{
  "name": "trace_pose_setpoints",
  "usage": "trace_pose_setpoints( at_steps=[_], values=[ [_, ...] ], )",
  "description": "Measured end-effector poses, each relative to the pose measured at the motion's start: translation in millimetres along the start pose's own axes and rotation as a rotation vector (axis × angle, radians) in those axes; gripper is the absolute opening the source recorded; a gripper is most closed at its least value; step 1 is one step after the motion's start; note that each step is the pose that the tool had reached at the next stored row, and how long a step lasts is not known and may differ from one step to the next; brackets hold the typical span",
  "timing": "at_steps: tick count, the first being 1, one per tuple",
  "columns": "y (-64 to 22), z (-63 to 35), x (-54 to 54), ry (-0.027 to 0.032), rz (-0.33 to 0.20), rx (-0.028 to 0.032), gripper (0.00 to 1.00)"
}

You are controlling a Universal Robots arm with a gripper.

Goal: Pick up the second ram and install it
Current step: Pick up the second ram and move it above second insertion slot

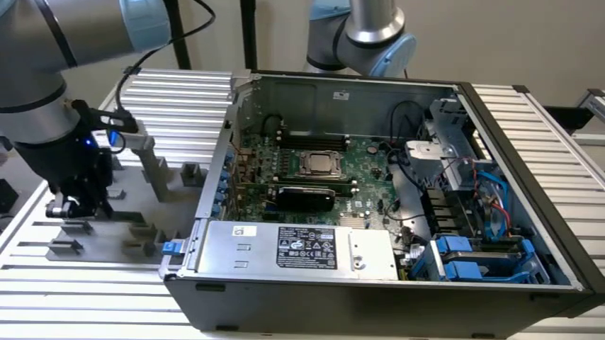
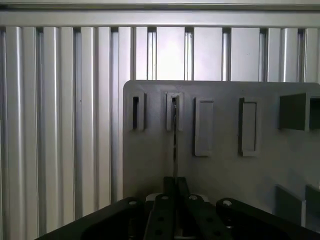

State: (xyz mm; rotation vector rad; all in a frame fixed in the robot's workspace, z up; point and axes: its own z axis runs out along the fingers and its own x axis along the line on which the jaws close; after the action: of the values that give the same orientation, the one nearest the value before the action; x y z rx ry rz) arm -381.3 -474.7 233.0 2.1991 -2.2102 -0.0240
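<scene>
Where slats run, pincer grips ram.

Grey fixture plate, ribbed silver table, green motherboard, black gripper, dark-edged second ram

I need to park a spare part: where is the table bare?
Bare ribbed table behind the grey fixture plate, beside the case; also in front of the plate, and beyond the case on the exterior view's right. Crowded: the plate, where the end effector grips the second ram among holders, and inside the case.
</scene>
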Motion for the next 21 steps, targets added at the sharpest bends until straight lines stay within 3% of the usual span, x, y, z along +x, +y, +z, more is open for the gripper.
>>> trace_pose_setpoints(
  at_steps=[12,21],
  values=[
    [-3.9,-54.5,0.2,0.0000,0.000,0.0001,0.00],
    [-27.4,-96.3,-2.7,0.0001,0.000,0.0000,0.00]
  ],
)
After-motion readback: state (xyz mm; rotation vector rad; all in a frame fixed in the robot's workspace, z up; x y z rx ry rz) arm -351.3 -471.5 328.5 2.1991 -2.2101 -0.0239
